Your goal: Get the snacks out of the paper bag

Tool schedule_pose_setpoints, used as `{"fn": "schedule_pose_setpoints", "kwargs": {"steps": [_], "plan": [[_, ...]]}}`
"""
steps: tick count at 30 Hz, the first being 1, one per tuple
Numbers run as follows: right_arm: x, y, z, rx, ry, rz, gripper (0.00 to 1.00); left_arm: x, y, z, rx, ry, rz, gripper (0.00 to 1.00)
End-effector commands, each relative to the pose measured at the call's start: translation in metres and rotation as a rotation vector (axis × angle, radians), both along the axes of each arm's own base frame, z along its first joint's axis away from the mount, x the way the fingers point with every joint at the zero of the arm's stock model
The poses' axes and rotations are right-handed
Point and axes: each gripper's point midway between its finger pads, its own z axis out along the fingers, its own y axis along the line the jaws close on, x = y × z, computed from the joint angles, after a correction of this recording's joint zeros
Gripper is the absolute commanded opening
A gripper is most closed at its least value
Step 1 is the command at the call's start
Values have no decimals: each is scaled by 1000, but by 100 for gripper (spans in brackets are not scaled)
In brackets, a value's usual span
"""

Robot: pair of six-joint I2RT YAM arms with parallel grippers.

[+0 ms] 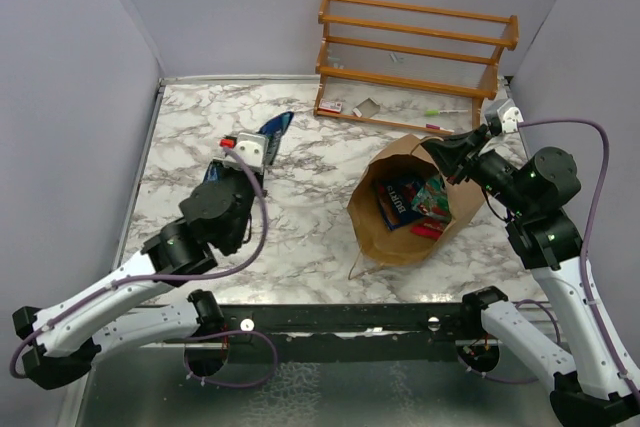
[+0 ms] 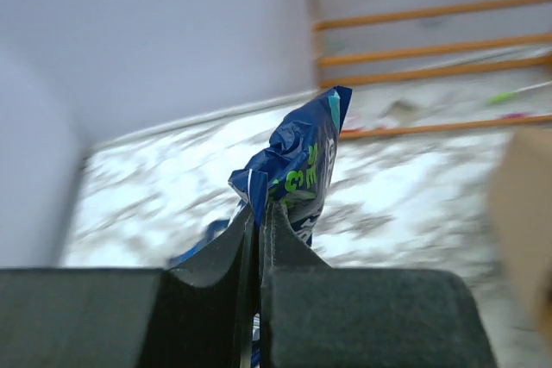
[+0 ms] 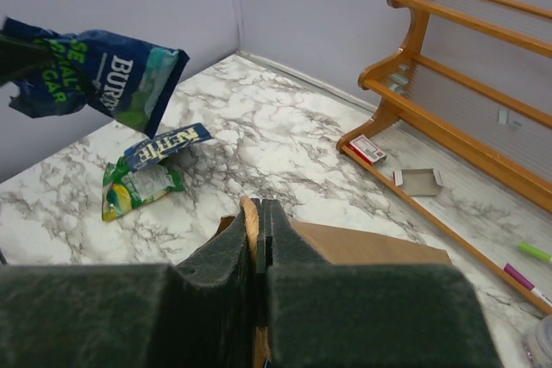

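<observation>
My left gripper point(image 1: 262, 143) is shut on a dark blue packet point(image 1: 276, 133) and holds it above the table's left half. In the left wrist view point(image 2: 260, 213) the crumpled packet point(image 2: 297, 165) sticks up from the closed jaws. My right gripper point(image 1: 432, 149) is shut on the far rim of the brown paper bag point(image 1: 400, 237), which lies open on the right. Inside it are a dark blue packet point(image 1: 398, 200), a teal-red one point(image 1: 432, 197) and a red one point(image 1: 426, 231). The right wrist view point(image 3: 259, 208) shows another blue packet point(image 3: 164, 146) and a green-yellow packet point(image 3: 134, 189) lying on the table.
An orange wooden rack point(image 1: 415, 57) stands at the back right, with a red-white scrap point(image 1: 332, 107), a grey scrap point(image 1: 366, 106) and pens point(image 1: 445, 111) at its foot. Grey walls close off the left, back and right. A black rail point(image 1: 330, 319) runs along the near edge.
</observation>
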Motion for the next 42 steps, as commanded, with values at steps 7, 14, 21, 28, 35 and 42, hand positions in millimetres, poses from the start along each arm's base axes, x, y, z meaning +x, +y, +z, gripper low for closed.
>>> {"fn": "schedule_pose_setpoints", "kwargs": {"steps": [7,14,21,28,35,42], "plan": [[0,0,8,8,-41,1,2,46,116,-36,255,37,697,0],[-1,-1,6,4,-42,-6,2,84,188,-67,464,184,1014,0],[-3,-2,8,1,-48,-9,2,123,189,-154,451,366,908,0],[-5,-4,7,1,-52,-17,2,141,155,-236,481,633,686,0],[-6,-3,8,5,-53,-8,2,140,133,-254,422,734,561,4],[-5,-2,10,6,-52,-3,2,140,126,-239,366,723,537,40]]}}
